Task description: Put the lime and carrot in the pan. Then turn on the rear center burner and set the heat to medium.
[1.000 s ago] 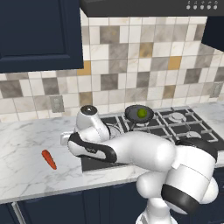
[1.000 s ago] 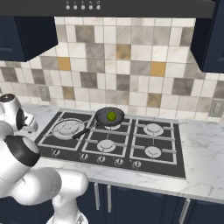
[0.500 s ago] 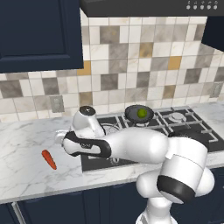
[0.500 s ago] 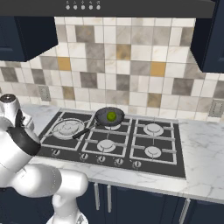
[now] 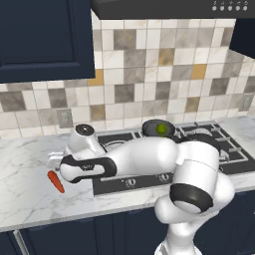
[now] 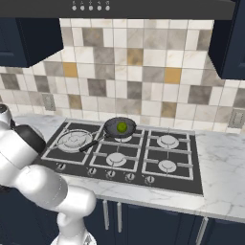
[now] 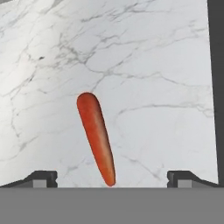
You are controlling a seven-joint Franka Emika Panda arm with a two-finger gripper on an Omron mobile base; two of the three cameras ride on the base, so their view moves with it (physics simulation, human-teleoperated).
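While the carrot (image 7: pixel 96 137) lies flat on the white marble counter (image 7: pixel 144 65), its long axis runs almost straight away from the gripper (image 7: pixel 111 177) in the hand view, a little slanted. The thin tapered tip points toward the gripper and ends between the two fingertips (image 7: pixel 43 178), slightly nearer to the middle than to either side; the thick rounded end points away and leans a little to the left of that view. The fingertips stand wide apart at the two sides of the carrot and they hold nothing. I cannot tell if they are above the carrot or at its level.

From the left base view the carrot (image 5: pixel 56 182) rests on the counter just beside the hand, on its outer side, away from the cooktop (image 5: pixel 149 169). The black edge of the cooktop (image 7: pixel 217 87) is well apart from the carrot, past the right fingertip.

Farther from the gripper, the pan (image 6: pixel 119 128) sits on the rear grates of the cooktop (image 6: pixel 139 158), with the lime (image 6: pixel 122 127) inside it. Its long handle (image 6: pixel 93 142) points to the front left.
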